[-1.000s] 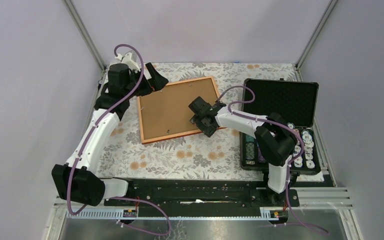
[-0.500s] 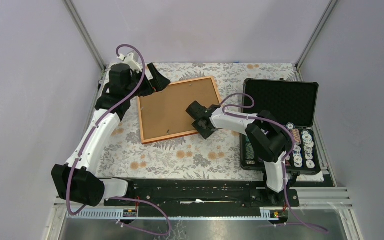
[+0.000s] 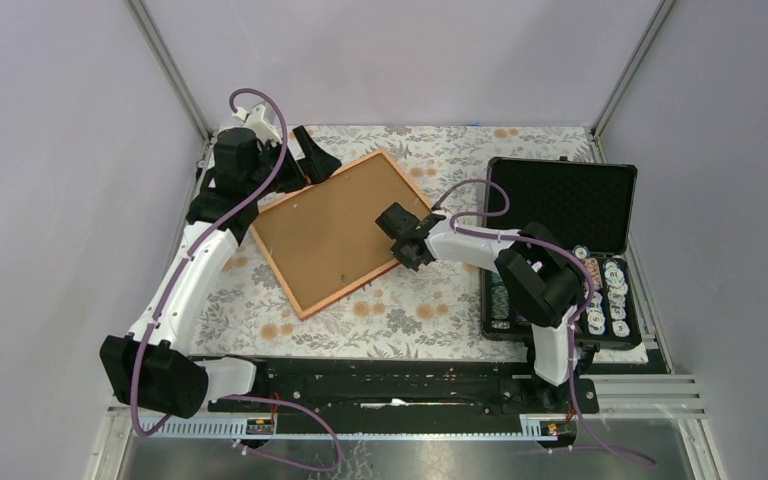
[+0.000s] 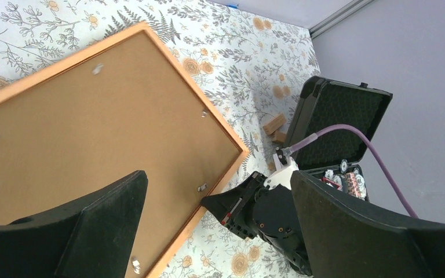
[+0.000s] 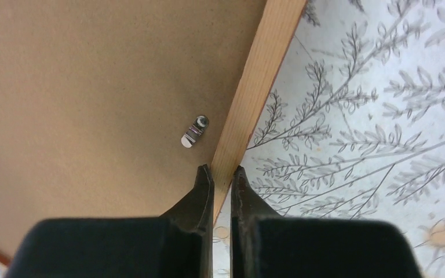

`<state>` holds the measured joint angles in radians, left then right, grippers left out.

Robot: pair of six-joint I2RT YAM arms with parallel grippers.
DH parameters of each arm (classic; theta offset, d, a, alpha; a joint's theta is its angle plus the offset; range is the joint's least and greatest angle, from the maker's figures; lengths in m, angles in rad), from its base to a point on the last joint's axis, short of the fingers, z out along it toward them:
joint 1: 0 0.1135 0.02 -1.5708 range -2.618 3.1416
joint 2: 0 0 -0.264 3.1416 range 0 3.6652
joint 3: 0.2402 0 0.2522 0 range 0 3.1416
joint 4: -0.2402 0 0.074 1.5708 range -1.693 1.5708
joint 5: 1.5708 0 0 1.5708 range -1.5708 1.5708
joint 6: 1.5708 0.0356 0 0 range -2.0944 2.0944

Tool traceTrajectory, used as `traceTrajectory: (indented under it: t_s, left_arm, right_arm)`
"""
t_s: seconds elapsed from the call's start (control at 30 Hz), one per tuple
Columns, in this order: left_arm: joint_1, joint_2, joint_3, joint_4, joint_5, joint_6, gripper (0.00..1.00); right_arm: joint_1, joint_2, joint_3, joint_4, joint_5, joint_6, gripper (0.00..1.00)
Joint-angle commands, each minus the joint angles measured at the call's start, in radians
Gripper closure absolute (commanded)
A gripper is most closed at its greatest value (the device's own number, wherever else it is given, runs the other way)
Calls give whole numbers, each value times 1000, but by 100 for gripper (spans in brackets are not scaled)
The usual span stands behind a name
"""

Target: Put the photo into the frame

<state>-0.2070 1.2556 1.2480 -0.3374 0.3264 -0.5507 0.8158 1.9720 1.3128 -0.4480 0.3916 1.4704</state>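
Note:
The frame lies back up on the floral cloth, turned at an angle, with a brown backing board filling it. My right gripper is shut on the frame's near rim, one finger over the board, the other on the outer side. A small metal turn clip sits just ahead of the fingers. My left gripper hangs open above the frame's far left side, holding nothing. The photo is out of view.
An open black case holding poker chips stands at the right, close to the right arm. Small wooden blocks lie on the cloth beside the case. Metal posts and grey walls bound the table.
The right gripper closed onto the frame's rim. The frame swung counterclockwise, its far right corner moving left and its near corner toward me. The left gripper barely moved.

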Motion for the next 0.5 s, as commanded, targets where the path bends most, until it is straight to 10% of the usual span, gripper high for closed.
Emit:
traceTrajectory:
  t_s: [0.0,0.47]
  left_arm:
    - [-3,-28,0,54,32,-9,1]
    - [-3,-16,-4,58,44,-13,1]
  right_arm:
    - [-8,3,-64,-47,19,-415,100]
    - [-179,17,-17,183,-263,-1020,100]
